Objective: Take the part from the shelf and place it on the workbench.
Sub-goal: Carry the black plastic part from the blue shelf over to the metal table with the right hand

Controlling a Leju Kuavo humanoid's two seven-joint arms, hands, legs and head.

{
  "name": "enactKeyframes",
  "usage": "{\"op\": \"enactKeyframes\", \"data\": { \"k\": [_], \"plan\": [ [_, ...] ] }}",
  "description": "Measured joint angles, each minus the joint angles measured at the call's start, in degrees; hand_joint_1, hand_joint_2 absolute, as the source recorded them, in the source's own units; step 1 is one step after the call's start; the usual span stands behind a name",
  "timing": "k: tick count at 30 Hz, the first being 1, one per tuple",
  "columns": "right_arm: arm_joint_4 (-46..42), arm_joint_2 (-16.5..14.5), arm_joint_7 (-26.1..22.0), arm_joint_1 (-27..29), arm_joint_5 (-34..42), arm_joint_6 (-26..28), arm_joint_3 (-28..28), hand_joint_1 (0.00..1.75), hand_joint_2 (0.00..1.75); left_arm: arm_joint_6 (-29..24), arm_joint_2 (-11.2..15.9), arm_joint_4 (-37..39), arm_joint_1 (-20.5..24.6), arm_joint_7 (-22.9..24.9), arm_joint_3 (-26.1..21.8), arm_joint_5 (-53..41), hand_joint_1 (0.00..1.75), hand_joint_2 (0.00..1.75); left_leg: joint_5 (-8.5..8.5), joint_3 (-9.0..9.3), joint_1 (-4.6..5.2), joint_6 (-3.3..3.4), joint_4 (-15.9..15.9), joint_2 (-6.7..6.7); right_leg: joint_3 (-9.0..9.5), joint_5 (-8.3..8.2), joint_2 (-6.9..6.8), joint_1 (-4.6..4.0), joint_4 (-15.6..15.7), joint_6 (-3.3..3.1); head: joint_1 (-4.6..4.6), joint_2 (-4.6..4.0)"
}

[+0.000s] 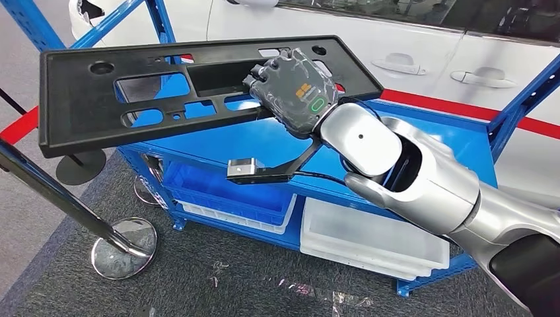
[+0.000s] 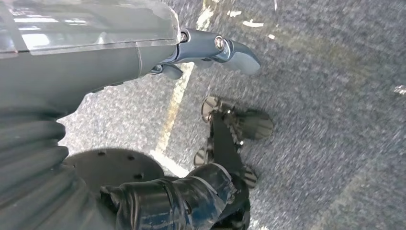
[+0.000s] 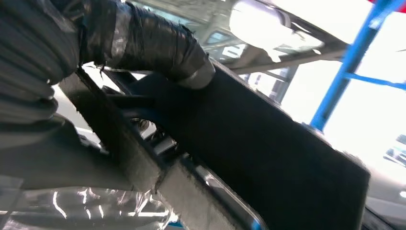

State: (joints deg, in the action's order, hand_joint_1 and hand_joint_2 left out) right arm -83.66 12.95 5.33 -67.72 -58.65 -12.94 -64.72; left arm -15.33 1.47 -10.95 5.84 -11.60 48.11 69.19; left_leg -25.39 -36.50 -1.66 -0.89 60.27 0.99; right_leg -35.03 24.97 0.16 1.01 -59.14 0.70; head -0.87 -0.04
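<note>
The part is a long black plastic panel [image 1: 86,105] with several cut-outs, held in the air above the blue shelf [image 1: 422,132], tilted with its left end lower. My right hand [image 1: 294,89] grips it near its right end, fingers through a cut-out. In the right wrist view the panel [image 3: 268,158] lies against the palm, and the taped thumb [image 3: 158,43] presses on its face. My left hand [image 2: 210,48] hangs over grey carpet with nothing in it, fingers stretched out.
A white car [image 1: 409,39] stands behind the shelf. A blue bin [image 1: 218,191] and a white tray [image 1: 370,238] sit on the lower shelf level. Barrier posts with round bases [image 1: 125,247] stand at the left on the carpet.
</note>
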Motion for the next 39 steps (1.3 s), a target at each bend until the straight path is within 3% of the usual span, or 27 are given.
{"op": "enactKeyframes", "data": {
  "k": [2, 3, 6, 7, 8, 9, 12, 14, 16, 18, 19, 21, 22, 23, 24, 25, 26, 28, 30, 33, 34, 36, 38, 39],
  "plan": [
    [0.1, 0.0, 0.0, 0.0, 0.0, 0.0, 0.0, 1.75, 1.75, 0.0, 0.0, 0.0, 0.0, 0.0, 0.0, 0.0, 0.00, 1.75, 0.36, -0.30, 0.07, 0.90, 0.0, -0.02, -0.36, 0.84, -0.02, 0.14, -0.7, 0.36, 0.00, 0.00],
    [0.1, 0.0, 0.0, 0.0, 0.0, 0.0, 0.0, 1.75, 1.75, 0.0, 0.0, 0.0, 0.0, 0.0, 0.0, 0.0, 0.00, 1.75, 0.62, -0.46, 0.04, 1.36, -0.1, -0.04, -0.91, 2.31, -0.06, 0.17, -2.3, 0.47, 0.06, -0.01],
    [0.2, 0.0, 0.0, 0.0, 0.0, -0.1, 0.0, 1.75, 1.75, -0.1, 0.0, 0.0, 0.0, 0.0, 0.0, 0.0, 0.00, 1.75, 1.29, -1.21, 0.36, 2.34, -0.2, -0.11, -4.40, 9.05, -0.10, 0.05, -12.4, 0.61, 0.17, -0.01],
    [0.2, 0.0, 0.0, 0.1, 0.1, -0.2, 0.0, 1.75, 1.75, -0.1, 0.0, 0.0, 0.0, 0.0, 0.0, 0.0, 0.00, 1.75, 1.52, -1.53, 0.56, 2.54, -0.2, -0.13, -5.21, 10.34, -0.10, 0.00, -15.2, 0.55, 0.17, -0.01],
    [0.2, 0.0, 0.0, 0.1, 0.1, -0.3, 0.0, 1.75, 1.75, -0.1, 0.0, 0.0, 0.0, 0.0, 0.0, 0.0, 0.00, 1.75, 1.76, -1.85, 0.76, 2.69, -0.2, -0.14, -5.20, 10.56, -0.10, -0.06, -16.3, 0.36, 0.17, -0.01],
    [0.2, 0.0, 0.0, 0.1, 0.1, -0.4, 0.0, 1.75, 1.75, -0.1, 0.0, 0.0, 0.0, 0.0, 0.0, 0.0, 0.00, 1.75, 2.02, -2.16, 0.93, 2.76, -0.2, -0.11, -4.08, 9.73, -0.09, -0.22, -15.2, 0.01, 0.17, -0.01],
    [0.3, -0.1, 0.0, -0.1, 0.3, -0.4, 0.0, 1.75, 1.75, -0.1, -0.1, 0.0, 0.0, 0.0, 0.0, 0.0, 0.00, 1.75, 2.94, -2.87, 1.26, 2.59, -0.2, 0.07, 3.09, 5.70, -0.12, -1.25, -3.9, -1.79, 0.12, 0.00],
    [0.3, -0.2, 0.0, -0.3, 0.3, -0.5, 0.0, 1.75, 1.75, -0.1, -0.2, 0.0, 0.0, 0.0, 0.0, 0.0, 0.00, 1.75, 3.73, -3.04, 1.11, 2.04, -0.6, 0.06, 5.25, 4.55, -0.19, -1.82, 0.3, -2.38, 0.23, 0.00],
    [0.3, -0.2, 0.0, -0.5, 0.3, -0.5, 0.0, 1.75, 1.75, -0.1, -0.2, 0.0, -0.1, 0.0, 0.0, 0.0, 0.00, 1.75, 4.66, -3.07, 1.01, 1.28, -1.2, 0.02, 4.95, 3.46, -0.24, -1.91, 1.1, -2.35, 0.43, 0.00],
    [0.3, -0.3, 0.0, -0.6, 0.3, -0.5, 0.0, 1.75, 1.75, -0.1, -0.2, 0.0, -0.1, 0.0, 0.0, 0.0, 0.00, 1.75, 3.55, -3.65, 1.05, 0.71, -0.8, -0.03, 4.56, 2.05, -0.47, -1.50, 2.2, -2.47, 0.41, 0.00],
    [0.3, -0.4, 0.0, -0.6, 0.3, -0.5, 0.0, 1.75, 1.75, -0.1, -0.2, 0.0, -0.1, 0.1, 0.0, 0.0, 0.00, 1.75, 1.57, -4.34, 1.04, 0.47, 0.9, -0.09, 4.18, 1.26, -0.59, -1.23, 2.8, -2.59, 0.32, 0.00],
    [0.3, -0.5, 0.0, -0.6, 0.3, -0.6, 0.0, 1.75, 1.75, -0.1, -0.2, 0.0, -0.1, 0.1, 0.0, 0.0, 0.00, 1.75, -3.80, -6.22, 0.81, -0.04, 7.3, -0.33, 2.94, 0.07, -0.69, -1.10, 2.9, -2.80, 0.15, 0.00],
    [0.3, -0.5, 0.0, -0.6, 0.3, -0.7, 0.0, 1.75, 1.75, -0.1, -0.2, 0.0, -0.1, 0.1, 0.0, 0.0, 0.00, 1.75, -5.52, -6.87, 0.72, -0.34, 10.8, -0.43, 2.12, -0.45, -0.72, -1.08, 2.7, -2.77, 0.12, 0.00],
    [0.3, -0.5, 0.0, -0.5, 0.3, -0.7, 0.0, 1.75, 1.75, -0.1, -0.2, 0.0, 0.0, 0.1, 0.0, 0.0, 0.00, 1.75, -6.03, -6.92, 0.65, -0.62, 13.1, -0.52, 1.24, -0.91, -0.73, -1.06, 2.4, -2.69, 0.13, -0.01],
    [0.3, -0.6, 0.0, -0.5, 0.3, -0.7, -0.1, 1.75, 1.75, -0.1, -0.2, 0.0, 0.0, 0.1, 0.0, 0.0, 0.00, 1.75, -5.41, -6.13, 0.58, -0.84, 13.7, -0.58, 0.31, -1.30, -0.74, -1.00, 2.0, -2.55, 0.12, -0.01],
    [0.3, -0.6, 0.0, -0.5, 0.3, -0.7, -0.1, 1.75, 1.75, -0.1, -0.2, 0.0, 0.0, 0.1, 0.0, 0.0, 0.00, 1.75, -4.13, -4.37, 0.49, -1.00, 12.4, -0.63, -0.62, -1.61, -0.74, -0.92, 1.5, -2.37, 0.10, -0.01],
    [0.3, -0.6, 0.0, -0.5, 0.3, -0.7, -0.1, 1.75, 1.75, -0.1, -0.2, 0.0, 0.1, 0.1, 0.0, 0.0, 0.00, 1.75, -3.17, -1.82, 0.38, -1.10, 9.4, -0.66, -1.48, -1.84, -0.73, -0.83, 0.9, -2.17, 0.10, -0.01],
    [0.3, -0.6, 0.0, -0.6, 0.3, -0.7, -0.1, 1.75, 1.75, -0.1, -0.2, 0.0, 0.2, 0.1, 0.0, 0.0, 0.00, 1.75, -3.48, 3.12, 0.38, -1.12, 3.0, -0.65, -2.84, -2.14, -0.71, -0.86, -0.2, -1.76, 0.05, 0.00],
    [0.3, -0.6, 0.0, -0.6, 0.3, -0.7, -0.1, 1.75, 1.75, -0.1, -0.2, 0.0, 0.3, 0.1, 0.0, 0.0, 0.00, 1.75, -4.68, 5.08, 0.49, -1.07, 0.4, -0.61, -3.37, -2.24, -0.70, -0.99, -0.6, -1.57, 0.02, 0.02],
    [0.3, -0.6, 0.0, -0.6, 0.3, -0.7, -0.1, 1.75, 1.75, -0.1, -0.2, 0.0, 0.3, 0.1, 0.0, 0.0, 0.00, 1.75, -4.49, 4.87, 0.69, -0.67, 0.2, -0.50, -3.49, -2.32, -0.71, -0.98, -0.8, -1.47, 0.07, 0.00],
    [0.3, -0.6, 0.0, -0.6, 0.3, -0.7, -0.1, 1.75, 1.75, -0.1, -0.1, 0.0, 0.2, 0.1, 0.0, -0.1, 0.00, 1.75, -4.28, 4.62, 0.77, -0.34, 0.2, -0.43, -3.52, -2.41, -0.73, -0.98, -0.8, -1.35, 0.13, 0.00],
    [0.4, -0.6, 0.0, -0.5, 0.3, -0.8, -0.1, 1.75, 1.75, -0.2, -0.2, 0.0, 0.2, 0.1, 0.0, -0.1, 0.00, 1.75, -2.87, 3.58, 0.74, 1.31, 0.0, -0.53, -4.07, -1.95, -0.57, -0.82, -1.4, -0.45, 0.30, 0.00],
    [0.4, -0.6, 0.0, -0.5, 0.4, -0.9, -0.1, 1.75, 1.75, -0.3, -0.2, 0.0, 0.2, 0.2, 0.0, 0.0, 0.00, 1.75, -1.12, 2.08, 0.61, 2.84, -0.6, -0.77, -5.55, 2.09, -0.32, -0.60, -5.4, 0.56, 0.57, -0.01],
    [0.5, -0.6, 0.0, -0.5, 0.5, -1.1, -0.1, 1.75, 1.75, -0.3, -0.2, 0.0, 0.2, 0.2, 0.0, 0.0, 0.00, 1.75, -0.46, 1.32, 0.62, 3.02, -0.7, -0.78, -6.37, 5.10, -0.27, -0.55, -8.7, 0.80, 0.70, -0.01]
  ]
}}
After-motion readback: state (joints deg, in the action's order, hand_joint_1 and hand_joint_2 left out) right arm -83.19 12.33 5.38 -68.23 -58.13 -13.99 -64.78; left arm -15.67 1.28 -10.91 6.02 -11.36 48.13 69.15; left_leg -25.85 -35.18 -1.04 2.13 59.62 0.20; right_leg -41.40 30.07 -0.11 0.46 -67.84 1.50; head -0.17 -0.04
